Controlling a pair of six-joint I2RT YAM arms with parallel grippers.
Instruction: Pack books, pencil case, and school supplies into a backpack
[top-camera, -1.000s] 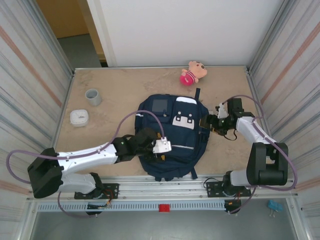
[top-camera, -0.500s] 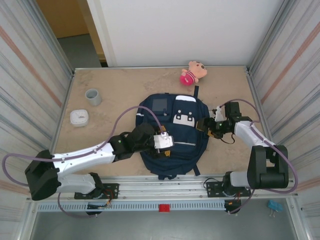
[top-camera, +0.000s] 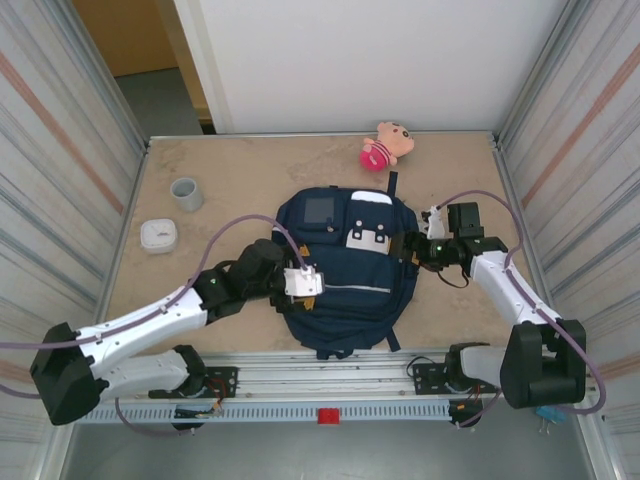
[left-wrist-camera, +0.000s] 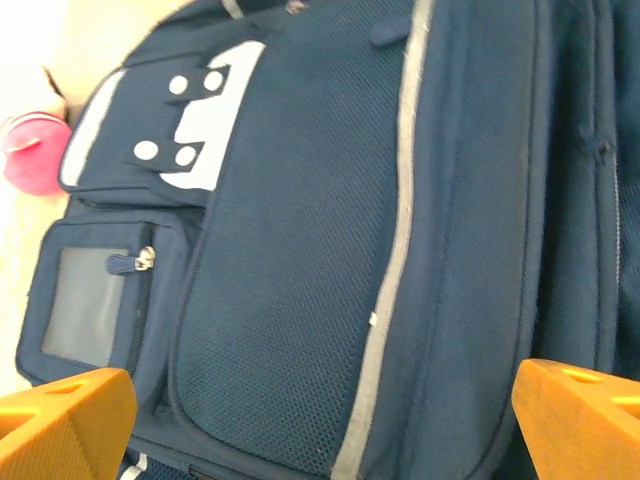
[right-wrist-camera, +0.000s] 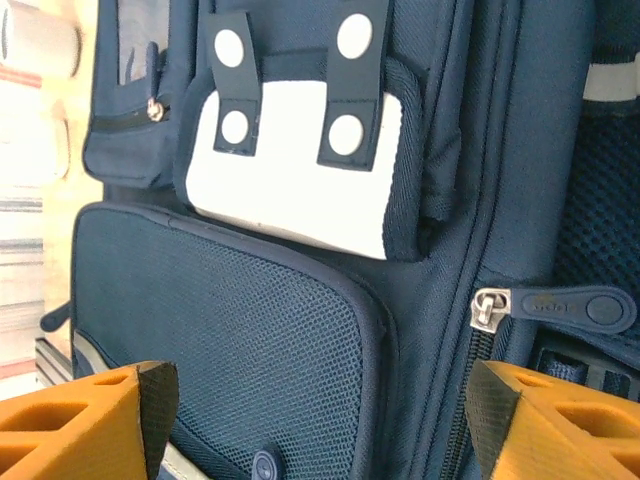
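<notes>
- Over the last second the backpack has had its front uncovered. It lies flat, front up, in the middle of the worktop, and the left arm that reached across its lower panel has drawn back to its left edge.
- The left end effector has spread its jaws wide and grips nothing; the mesh front pocket lies bare beneath it.
- The right end effector has edged up to the bag's right side, jaws well apart and empty.
- A zip pull lies free just beside one of its fingers.
- We judge that the left arm's release ends a step. Zipping looks like the likely remaining work, though we cannot tell how far the zip is closed.
</notes>
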